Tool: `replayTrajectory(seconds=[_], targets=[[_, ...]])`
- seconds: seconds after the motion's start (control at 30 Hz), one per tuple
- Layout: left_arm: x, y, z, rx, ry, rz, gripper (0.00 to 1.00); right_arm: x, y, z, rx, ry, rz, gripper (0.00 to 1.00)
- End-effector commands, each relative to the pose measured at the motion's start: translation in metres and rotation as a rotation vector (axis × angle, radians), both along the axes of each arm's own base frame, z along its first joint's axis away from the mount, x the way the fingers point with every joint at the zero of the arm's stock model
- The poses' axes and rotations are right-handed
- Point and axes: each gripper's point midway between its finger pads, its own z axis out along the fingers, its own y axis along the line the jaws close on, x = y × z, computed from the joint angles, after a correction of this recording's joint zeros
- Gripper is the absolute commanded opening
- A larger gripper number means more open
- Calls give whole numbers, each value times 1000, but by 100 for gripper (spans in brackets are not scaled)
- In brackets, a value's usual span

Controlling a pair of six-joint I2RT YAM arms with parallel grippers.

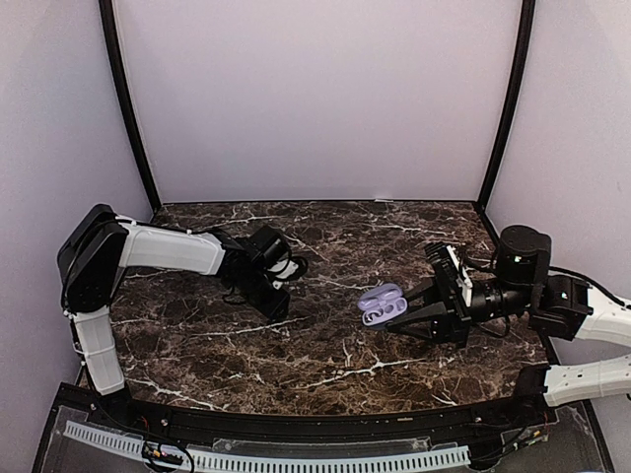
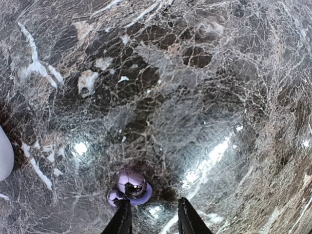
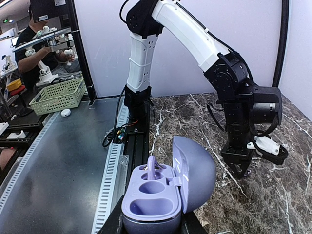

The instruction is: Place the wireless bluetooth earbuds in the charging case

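Lilac case (image 3: 161, 195) open, lid up, clamped in right jaws reaching level over bench (image 1: 296, 345); left jaws apart, tips down at bench beside earbud (image 2: 130, 185).

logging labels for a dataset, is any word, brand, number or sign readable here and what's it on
No text can be read in any view.
case: no brand or mark shows on it.
green sign, far top left of the right wrist view: too blurred to read.
white tag on the dark post near it: too small to read.
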Motion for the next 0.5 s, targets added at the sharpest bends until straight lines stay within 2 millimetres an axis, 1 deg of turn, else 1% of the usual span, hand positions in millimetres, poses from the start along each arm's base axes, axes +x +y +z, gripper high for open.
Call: replayTrajectory(seconds=[0.0,0.47], targets=[[6,5,-1,18,2,11,31,-1,-1,8,32,-17,-4,0],[21,5,2,20,-9,23,32,-1,-2,9,35,-19,-6,0]])
